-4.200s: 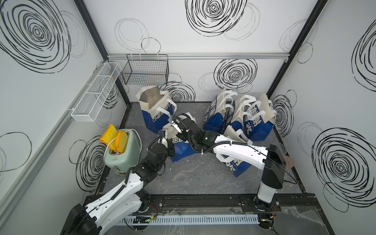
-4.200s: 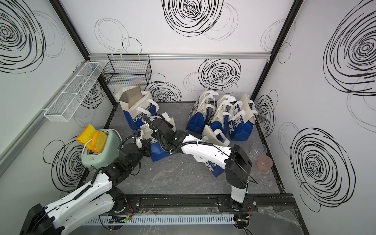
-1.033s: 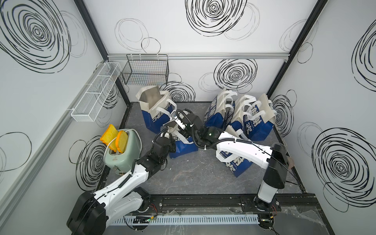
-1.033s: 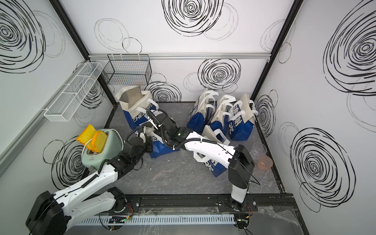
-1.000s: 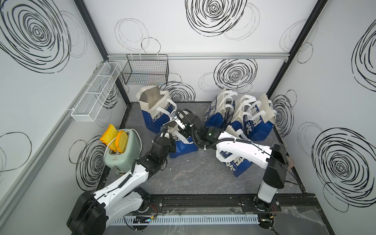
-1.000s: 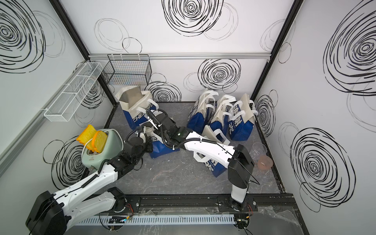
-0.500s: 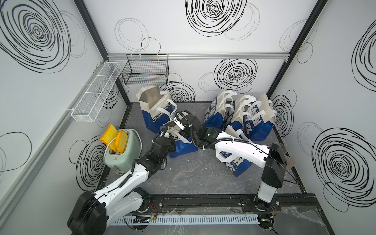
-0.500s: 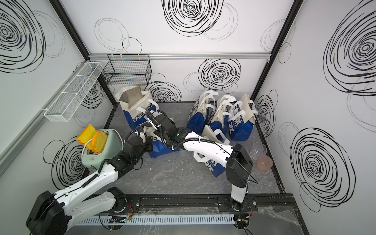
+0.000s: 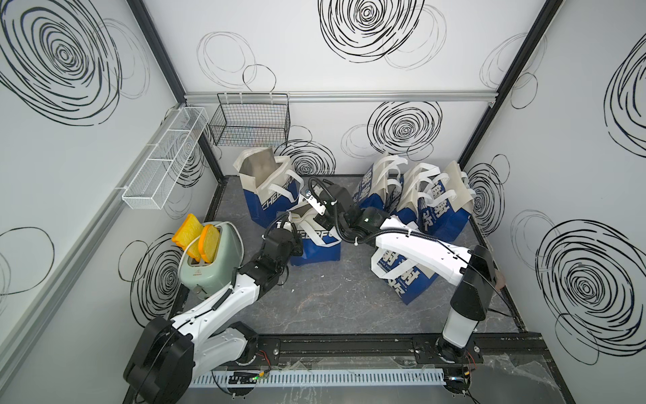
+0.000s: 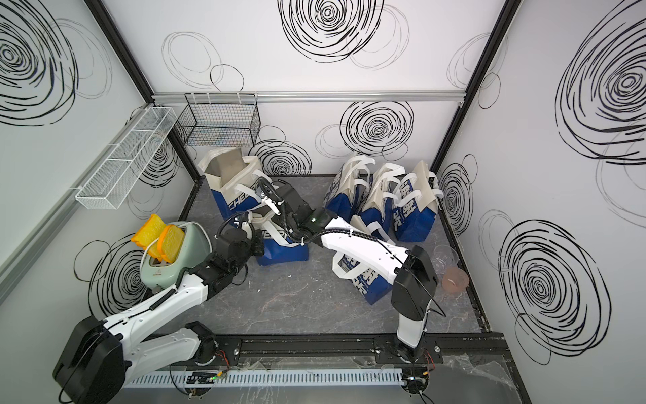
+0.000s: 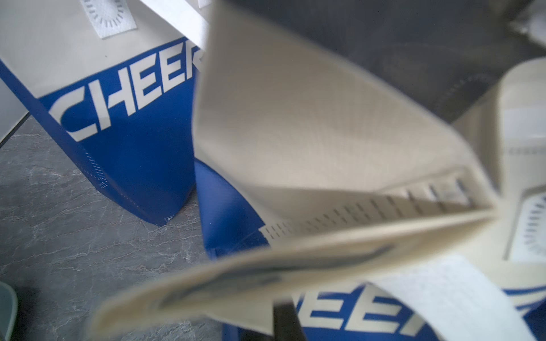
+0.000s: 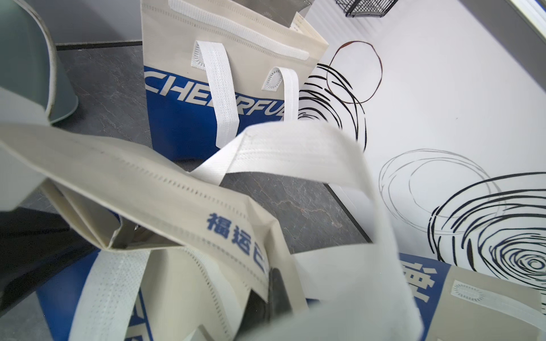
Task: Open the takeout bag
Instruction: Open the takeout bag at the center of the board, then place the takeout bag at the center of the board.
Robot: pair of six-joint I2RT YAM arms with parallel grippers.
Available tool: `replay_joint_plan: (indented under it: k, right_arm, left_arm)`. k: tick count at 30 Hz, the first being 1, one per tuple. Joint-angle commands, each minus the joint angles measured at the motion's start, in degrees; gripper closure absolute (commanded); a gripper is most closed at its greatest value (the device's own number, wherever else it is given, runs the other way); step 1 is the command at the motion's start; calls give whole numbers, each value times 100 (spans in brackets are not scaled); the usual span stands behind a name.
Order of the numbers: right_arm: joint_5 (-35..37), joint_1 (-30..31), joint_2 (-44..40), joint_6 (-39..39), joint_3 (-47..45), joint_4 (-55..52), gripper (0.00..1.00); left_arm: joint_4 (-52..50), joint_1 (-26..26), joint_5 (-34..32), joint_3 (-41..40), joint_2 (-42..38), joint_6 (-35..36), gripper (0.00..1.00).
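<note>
- Left tool and right tool are each clamped tight on opposite rims of the takeout bag.
- Mouth partly spread; judged mid-task, with a wider pull-apart yet to do.

In the left wrist view the middle bag is blurred close up. The right wrist view cuts off the toaster. The right arm hides part of a near bag.

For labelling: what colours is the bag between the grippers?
Cream above, blue below, pale lettering; the takeout bag shows best in a top view.
</note>
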Motion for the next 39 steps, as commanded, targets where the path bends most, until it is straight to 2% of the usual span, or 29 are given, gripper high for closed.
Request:
replay_joint_plan:
  k: [1, 8, 17, 18, 20, 22, 23, 28, 31, 34, 39]
  right_arm:
    - [297, -310, -262, -9, 625, -322, 100]
    - [-229, -574, -204, 250, 1255, -926, 100]
    - [-720, -628, -245, 383, 1189, -1132, 99]
    - [-783, -608, -250, 373, 1188, -1145, 90]
    - [-887, -532, -255, 336, 1178, -1179, 62]
    - [-1007, -431, -255, 276, 1177, -1216, 46]
    - [-995, -346, -264, 240, 1166, -1216, 43]
    - [-265, 91, -487, 214, 826, -877, 36]
    - [912, 283, -791, 365, 346, -463, 35]
    - [1825, 255, -1112, 845, 54, -485, 33]
    - [2249, 44, -1423, 1756, -95, -1331, 32]
  left_arm:
    - [-1055, 198, -489, -43, 239, 13, 100]
    - [-1152, 243, -727, 31, 238, 310, 100]
    - [-1021, 235, -560, -4, 105, 273, 100]
    - [-964, 235, -479, -20, 71, 247, 100]
    - [-889, 224, -344, -41, -6, 121, 100]
    - [-863, 226, -249, -40, -61, -32, 100]
    - [-845, 224, -207, -47, -86, -158, 100]
    - [-722, 201, -222, -145, -249, -760, 100]
    - [-608, 141, -520, -247, -420, -1034, 100]
    - [-575, 119, -895, -338, -626, -1484, 100]
    - [-595, 112, -1333, -404, -816, -2471, 100]
